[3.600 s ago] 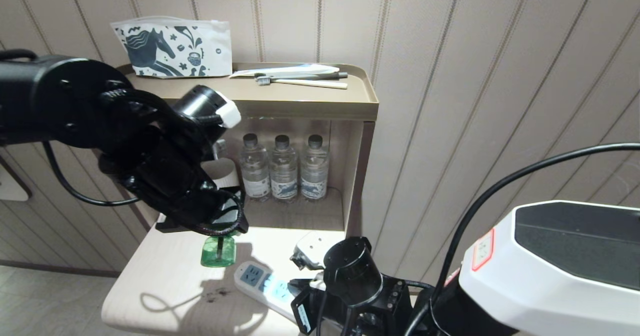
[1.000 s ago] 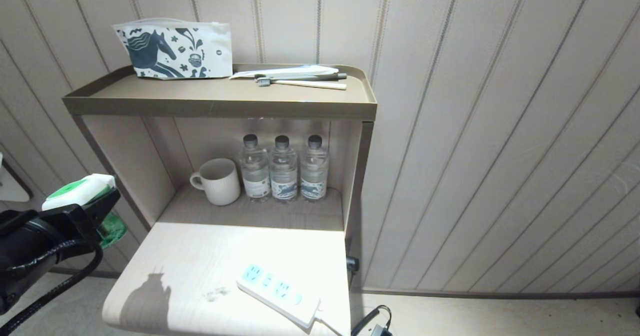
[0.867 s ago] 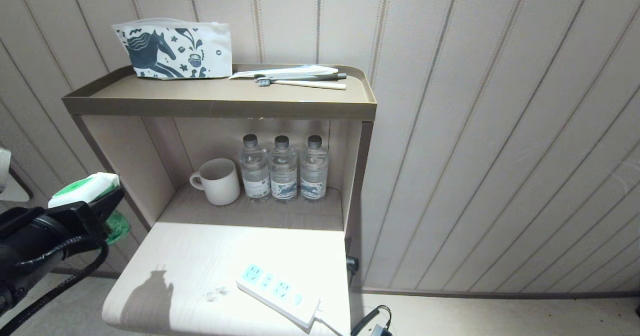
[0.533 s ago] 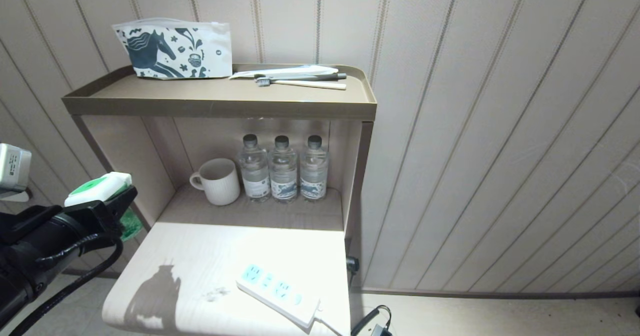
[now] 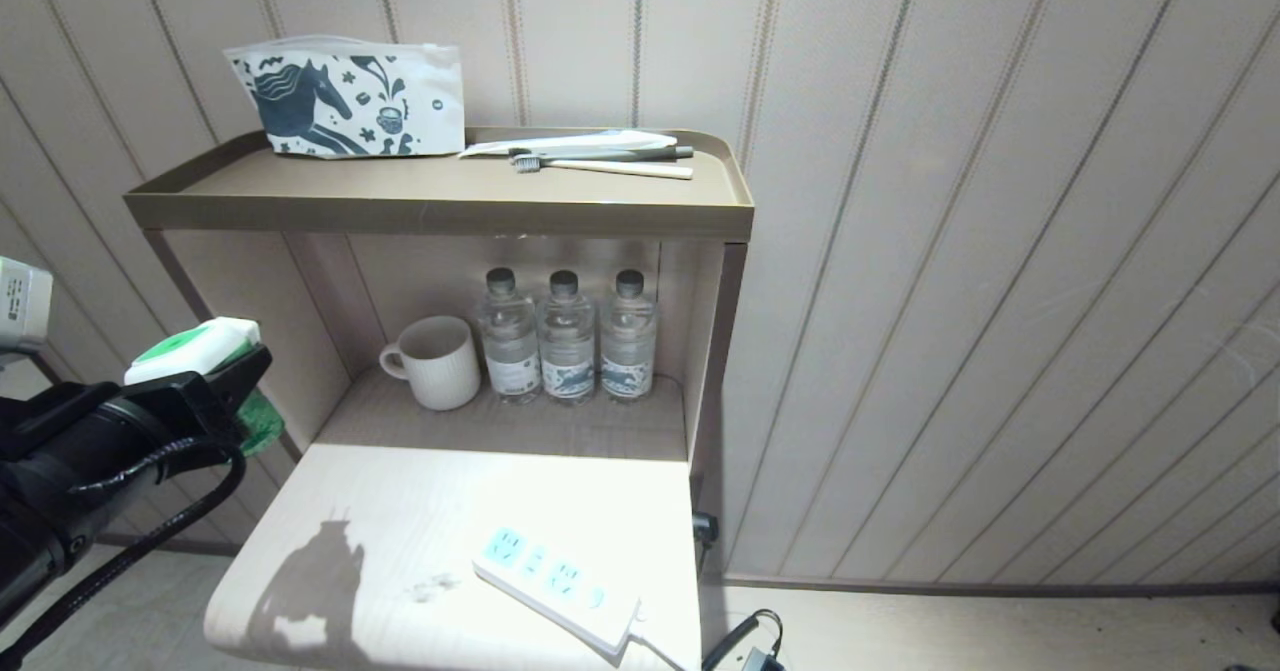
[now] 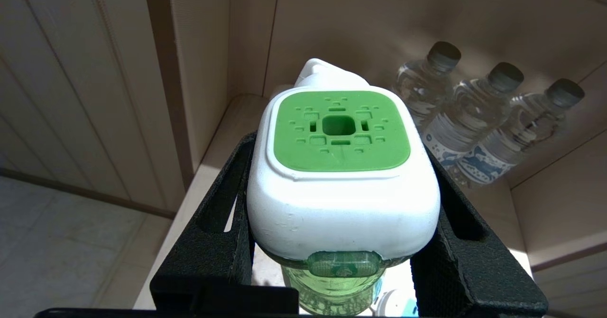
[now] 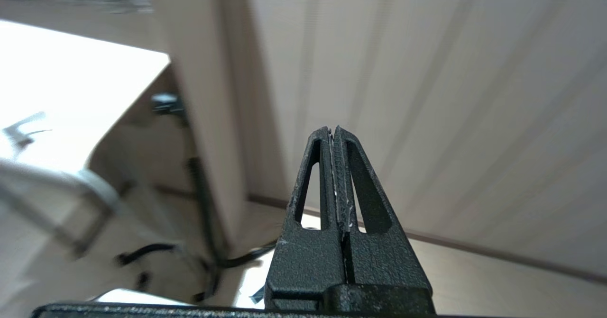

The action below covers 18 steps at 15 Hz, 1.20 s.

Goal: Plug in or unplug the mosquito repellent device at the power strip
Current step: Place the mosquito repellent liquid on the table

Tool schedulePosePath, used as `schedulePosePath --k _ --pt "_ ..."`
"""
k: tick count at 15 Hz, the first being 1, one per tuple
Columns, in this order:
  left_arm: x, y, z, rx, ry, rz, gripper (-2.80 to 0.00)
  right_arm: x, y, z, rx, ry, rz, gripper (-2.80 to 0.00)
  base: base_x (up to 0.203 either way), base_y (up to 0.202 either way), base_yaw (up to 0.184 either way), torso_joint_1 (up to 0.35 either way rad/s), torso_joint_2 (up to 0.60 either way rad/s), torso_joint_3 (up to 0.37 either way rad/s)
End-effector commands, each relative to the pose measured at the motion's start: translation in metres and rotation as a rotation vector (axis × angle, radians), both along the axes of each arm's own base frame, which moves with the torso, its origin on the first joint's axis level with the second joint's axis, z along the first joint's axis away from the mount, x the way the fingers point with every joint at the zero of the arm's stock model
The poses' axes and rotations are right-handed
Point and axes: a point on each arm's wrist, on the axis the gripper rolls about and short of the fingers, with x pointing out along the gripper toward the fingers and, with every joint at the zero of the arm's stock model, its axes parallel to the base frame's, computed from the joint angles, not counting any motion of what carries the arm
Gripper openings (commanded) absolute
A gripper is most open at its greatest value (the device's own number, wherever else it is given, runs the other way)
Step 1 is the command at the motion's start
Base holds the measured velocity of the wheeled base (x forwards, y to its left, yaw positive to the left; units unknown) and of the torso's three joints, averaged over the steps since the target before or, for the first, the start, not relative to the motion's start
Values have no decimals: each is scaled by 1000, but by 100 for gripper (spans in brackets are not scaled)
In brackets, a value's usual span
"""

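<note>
While the left gripper [image 5: 215, 391] grips the repellent device [image 5: 195, 366] at the frame's left edge — clear of the power strip [image 5: 555, 591] at lower centre — this reads as unplugged, carrying; next: a set-down spot; right gripper [image 7: 334, 135] pinched shut, empty.

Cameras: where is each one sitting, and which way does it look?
Head view: high up, looking down at the power strip; the left gripper shows.
Left wrist view: behind the fingers gripping the mosquito repellent device, facing the water bottles.
Right wrist view: behind the shut right gripper, facing wall.
Head and left wrist views share device and bottles.
</note>
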Motion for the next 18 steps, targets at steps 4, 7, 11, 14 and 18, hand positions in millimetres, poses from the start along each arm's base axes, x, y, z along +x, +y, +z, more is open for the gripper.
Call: schedulePosePath --k 4,7,11,14,18 --pt "0 0 -6 -5 23 1 -280 -20 -2 -9 21 -132 -7 -280 0 0 0 0 0 0" --pt "-1 -1 -7 -8 23 -4 -280 -25 -5 -13 8 -168 -152 -280 0 0 0 0 0 0" --pt "-2 0 -11 -9 25 -5 -280 -25 -5 -13 65 -159 -167 -280 0 0 0 0 0 0" --pt "-3 0 -12 -15 -2 -7 -280 -25 -5 -13 65 -159 -167 -280 0 0 0 0 0 0" --pt "-5 -1 -15 -16 3 -17 -280 -25 -5 -13 65 -159 -167 -280 0 0 0 -114 260 141"
